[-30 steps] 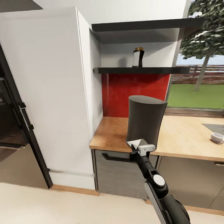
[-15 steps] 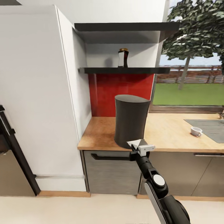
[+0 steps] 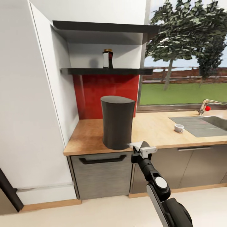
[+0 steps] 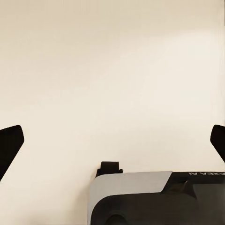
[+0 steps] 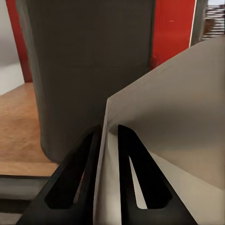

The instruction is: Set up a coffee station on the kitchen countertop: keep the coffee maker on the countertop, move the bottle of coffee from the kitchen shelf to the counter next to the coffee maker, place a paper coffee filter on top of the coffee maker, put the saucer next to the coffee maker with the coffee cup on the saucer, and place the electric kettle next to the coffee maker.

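The tall dark grey coffee maker (image 3: 116, 123) stands on the tan kitchen countertop (image 3: 157, 129), in front of a red backsplash. Above it, the bottle of coffee (image 3: 107, 59) sits on the black kitchen shelf (image 3: 126, 71). A white coffee cup (image 3: 179, 127) rests on the counter near the sink. My right gripper (image 3: 136, 149) hovers at the counter's front edge just right of the coffee maker (image 5: 89, 70), shut on the white paper coffee filter (image 5: 178, 122). That filter (image 3: 137, 145) shows as a small white wedge. My left gripper (image 4: 112, 140) is open over beige floor.
A steel sink (image 3: 201, 121) with a faucet (image 3: 206, 105) is set into the counter at the right, under a window. A tall white cabinet (image 3: 31, 110) borders the counter's left end. Grey drawer fronts (image 3: 101, 176) sit below. Beige floor (image 3: 94, 211) lies in front.
The whole head view has swung right, so the counter, coffee maker and shelf sit further left in the picture and the sink has come into sight. My right arm keeps the filter in the same pose.
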Robot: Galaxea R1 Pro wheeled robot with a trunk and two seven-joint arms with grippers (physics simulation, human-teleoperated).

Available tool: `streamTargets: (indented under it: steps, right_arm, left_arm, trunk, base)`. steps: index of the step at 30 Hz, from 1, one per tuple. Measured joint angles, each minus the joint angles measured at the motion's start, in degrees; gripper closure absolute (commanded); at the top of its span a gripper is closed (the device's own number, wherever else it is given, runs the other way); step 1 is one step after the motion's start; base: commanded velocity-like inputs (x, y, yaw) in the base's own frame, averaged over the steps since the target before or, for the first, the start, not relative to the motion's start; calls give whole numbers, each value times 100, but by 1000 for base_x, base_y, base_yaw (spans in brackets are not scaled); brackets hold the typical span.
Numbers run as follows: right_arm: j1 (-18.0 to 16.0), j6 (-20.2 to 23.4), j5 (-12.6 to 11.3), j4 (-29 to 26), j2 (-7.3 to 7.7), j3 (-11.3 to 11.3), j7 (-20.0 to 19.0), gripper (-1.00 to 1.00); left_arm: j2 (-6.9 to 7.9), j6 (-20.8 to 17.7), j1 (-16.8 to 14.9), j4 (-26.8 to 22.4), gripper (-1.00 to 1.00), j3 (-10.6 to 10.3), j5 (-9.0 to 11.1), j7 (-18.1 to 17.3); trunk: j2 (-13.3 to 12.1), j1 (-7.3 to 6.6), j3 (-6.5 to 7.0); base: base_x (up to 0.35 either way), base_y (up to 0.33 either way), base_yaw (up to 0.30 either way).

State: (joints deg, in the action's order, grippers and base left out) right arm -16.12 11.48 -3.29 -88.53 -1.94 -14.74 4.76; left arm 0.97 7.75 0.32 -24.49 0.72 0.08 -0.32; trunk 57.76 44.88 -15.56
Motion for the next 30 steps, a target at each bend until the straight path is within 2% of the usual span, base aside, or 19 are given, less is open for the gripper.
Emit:
streamTargets:
  steps: [12,30]
  right_arm:
    - [0,-1,0,1,0,0,0,100]
    - [-1,-2,0,0,-1,7,0,100]
  left_arm:
    - [0,0,0,0,-100,0,0,0]
    - [-2,1,0,7,-100,-8,0,0]
  trunk:
    - [0,0,0]
    - [1,-2,0]
  base:
    - [5,-6,-258]
    - [184,-229,-20]
